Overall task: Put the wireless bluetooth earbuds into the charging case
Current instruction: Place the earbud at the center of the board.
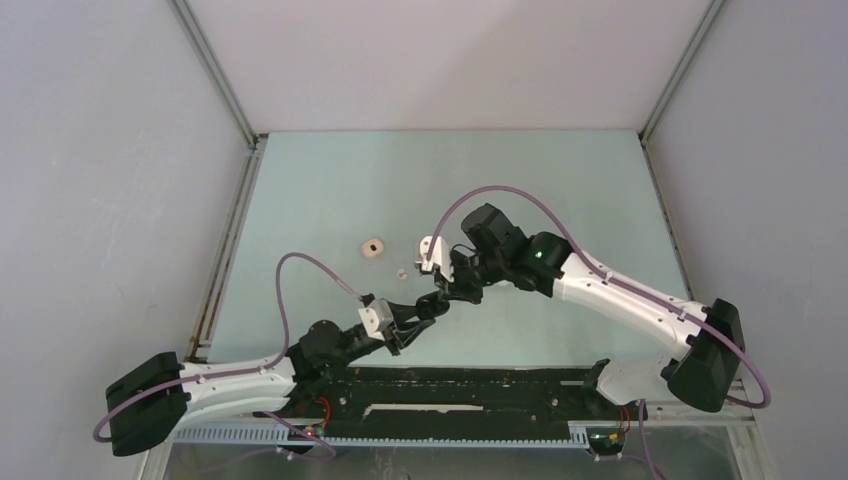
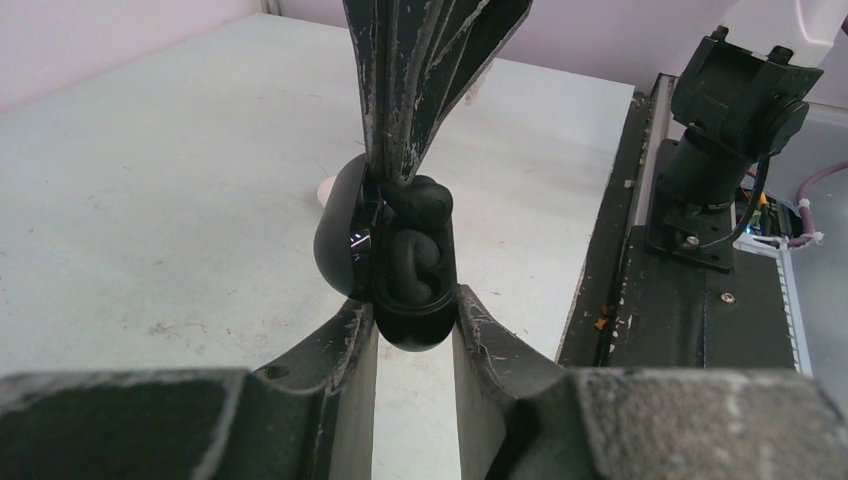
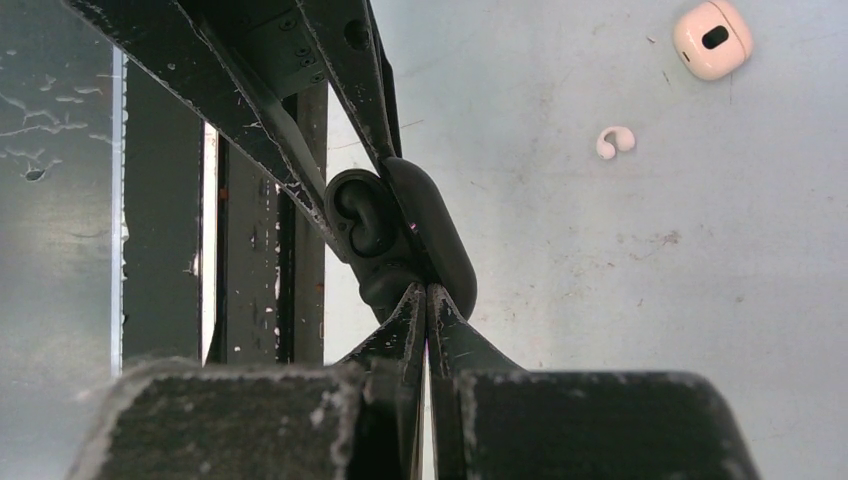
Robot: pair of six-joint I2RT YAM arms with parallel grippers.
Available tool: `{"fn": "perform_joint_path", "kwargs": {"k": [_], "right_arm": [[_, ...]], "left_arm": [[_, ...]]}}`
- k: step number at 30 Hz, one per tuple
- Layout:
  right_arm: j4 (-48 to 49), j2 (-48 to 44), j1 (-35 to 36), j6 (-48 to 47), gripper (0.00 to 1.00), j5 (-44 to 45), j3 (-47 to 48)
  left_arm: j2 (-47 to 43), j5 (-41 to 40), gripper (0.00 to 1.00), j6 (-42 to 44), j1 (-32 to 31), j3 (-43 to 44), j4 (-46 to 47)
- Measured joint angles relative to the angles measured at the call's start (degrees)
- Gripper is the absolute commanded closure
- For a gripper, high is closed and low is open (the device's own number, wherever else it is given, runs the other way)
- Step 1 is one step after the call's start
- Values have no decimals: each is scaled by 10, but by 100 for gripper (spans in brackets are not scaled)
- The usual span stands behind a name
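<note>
A black charging case [image 2: 413,325] is open, its lid [image 2: 335,235] swung to the left. My left gripper [image 2: 413,305] is shut on the case's base and holds it above the table. A black earbud [image 2: 408,262] sits in the case, and a second black earbud [image 2: 428,200] sits above it. My right gripper [image 3: 427,295] is shut, its tips pressed against the case between the lid [image 3: 440,235] and the base, beside a black earbud [image 3: 360,215]. In the top view the two grippers meet, the left one [image 1: 418,313] below and left of the right one [image 1: 442,294].
A pale pink case [image 3: 712,38] lies closed on the table, also in the top view [image 1: 373,247]. A loose pale earbud [image 3: 613,141] lies near it, also in the top view [image 1: 401,272]. The black base rail [image 1: 450,385] runs along the near edge.
</note>
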Motion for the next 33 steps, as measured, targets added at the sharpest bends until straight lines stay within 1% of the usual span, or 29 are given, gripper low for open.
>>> {"fn": "perform_joint_path", "kwargs": {"k": [15, 18, 21, 26, 30, 33], "right_arm": [[11, 0, 28, 2, 100, 61, 0], [7, -9, 24, 1, 100, 66, 0], [0, -22, 8, 2, 100, 61, 0], [2, -35, -57, 7, 100, 50, -24], [6, -28, -89, 21, 100, 62, -57], [26, -6, -102, 43, 100, 84, -80]], "left_arm": [[5, -13, 100, -12, 4, 0, 0], [5, -31, 100, -11, 4, 0, -5], [4, -61, 100, -11, 4, 0, -22], [4, -100, 100, -10, 4, 0, -52], [4, -115, 100, -10, 5, 0, -63], [-4, -121, 100, -10, 5, 0, -71]]}}
